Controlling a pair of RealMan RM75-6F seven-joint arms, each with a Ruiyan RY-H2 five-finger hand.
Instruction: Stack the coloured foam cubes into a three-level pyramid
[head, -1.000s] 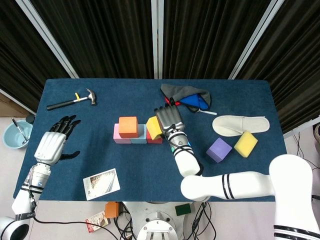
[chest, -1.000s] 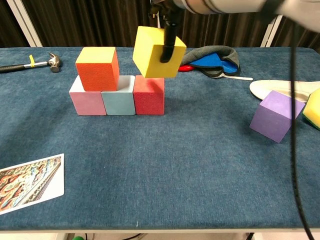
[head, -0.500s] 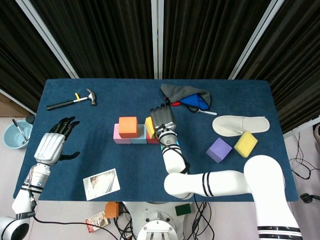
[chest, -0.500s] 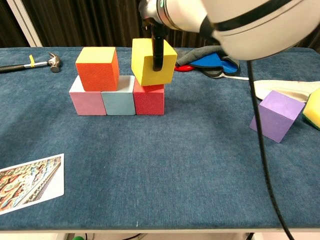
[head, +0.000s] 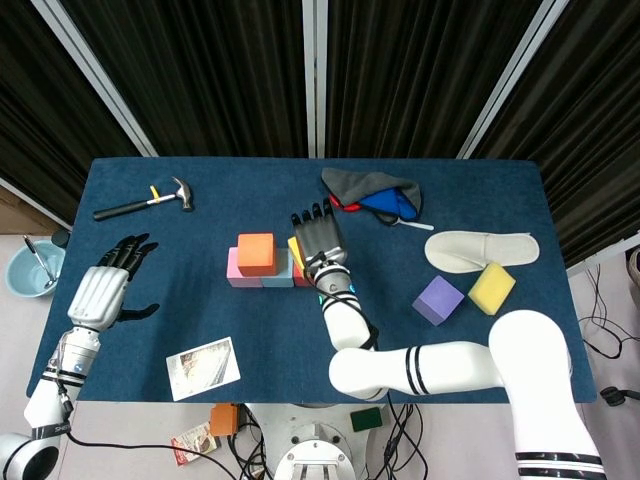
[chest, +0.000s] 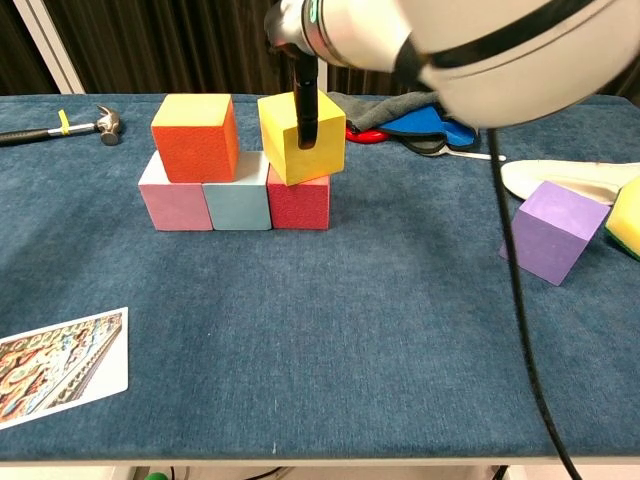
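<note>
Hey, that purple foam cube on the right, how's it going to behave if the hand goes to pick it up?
The purple foam cube is probably light and slightly squashy, being foam. It sits flat on the blue table cloth, turned at an angle. Flat faces suggest it won't roll.

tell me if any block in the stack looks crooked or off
The yellow cube, held by the right hand, sits tilted on the red cube, not flat beside the orange cube. The purple cube off to the side rests flat, only turned.

Bright, even overhead light, soft shadows, both views sharp (only the nearest arm blurs).
</note>
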